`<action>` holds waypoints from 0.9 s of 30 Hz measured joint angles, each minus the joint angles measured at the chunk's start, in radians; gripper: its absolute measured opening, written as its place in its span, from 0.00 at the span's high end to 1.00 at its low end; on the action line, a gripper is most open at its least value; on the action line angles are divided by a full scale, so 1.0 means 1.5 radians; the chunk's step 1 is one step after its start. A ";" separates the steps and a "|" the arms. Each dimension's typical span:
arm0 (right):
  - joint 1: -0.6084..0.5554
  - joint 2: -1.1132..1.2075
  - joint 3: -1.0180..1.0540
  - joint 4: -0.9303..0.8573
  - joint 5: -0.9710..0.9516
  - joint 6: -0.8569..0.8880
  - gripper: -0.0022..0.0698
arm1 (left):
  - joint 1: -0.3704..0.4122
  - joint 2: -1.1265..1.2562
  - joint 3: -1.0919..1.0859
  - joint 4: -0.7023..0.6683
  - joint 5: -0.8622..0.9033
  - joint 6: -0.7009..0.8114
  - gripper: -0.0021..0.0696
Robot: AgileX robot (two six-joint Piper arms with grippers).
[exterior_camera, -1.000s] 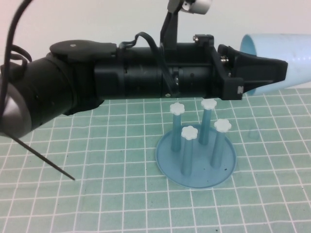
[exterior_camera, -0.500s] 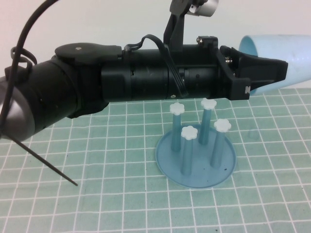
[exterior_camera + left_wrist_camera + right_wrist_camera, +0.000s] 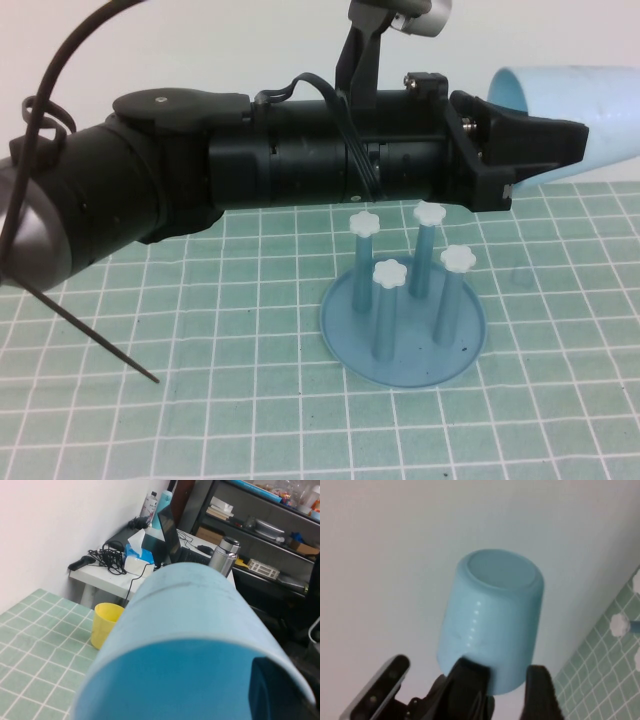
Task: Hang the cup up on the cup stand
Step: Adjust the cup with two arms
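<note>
The cup (image 3: 590,110) is a light-blue tumbler held on its side, high above the mat at the far right, open end toward my left arm. My left gripper (image 3: 540,145) is shut on its rim wall, and one finger (image 3: 272,690) shows inside the cup (image 3: 190,610). The cup stand (image 3: 410,365), a round blue base with white-knobbed pegs (image 3: 430,213), sits on the mat below and slightly left of the cup. My right gripper is outside the high view. The right wrist view looks from a distance at the cup (image 3: 492,620) and a stand knob (image 3: 620,622).
A green grid mat (image 3: 200,400) covers the table. A thin black cable (image 3: 90,330) slants down from my left arm. On the mat near its edge stands a yellow cup (image 3: 106,622), and beyond the mat a side table with cables (image 3: 107,560).
My left arm has slid a little to the right while the cup stayed almost in place, then held nearly still. The stand has not moved.
</note>
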 joint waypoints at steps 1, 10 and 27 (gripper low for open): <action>0.000 0.016 -0.011 0.000 0.006 -0.005 0.38 | 0.000 0.000 0.000 0.000 0.000 0.000 0.96; 0.000 0.139 -0.139 0.000 0.025 -0.025 0.32 | 0.000 0.000 0.000 0.000 -0.004 0.012 0.96; 0.000 0.269 -0.200 0.000 0.064 0.014 0.02 | 0.000 0.000 0.002 0.003 0.001 0.015 0.96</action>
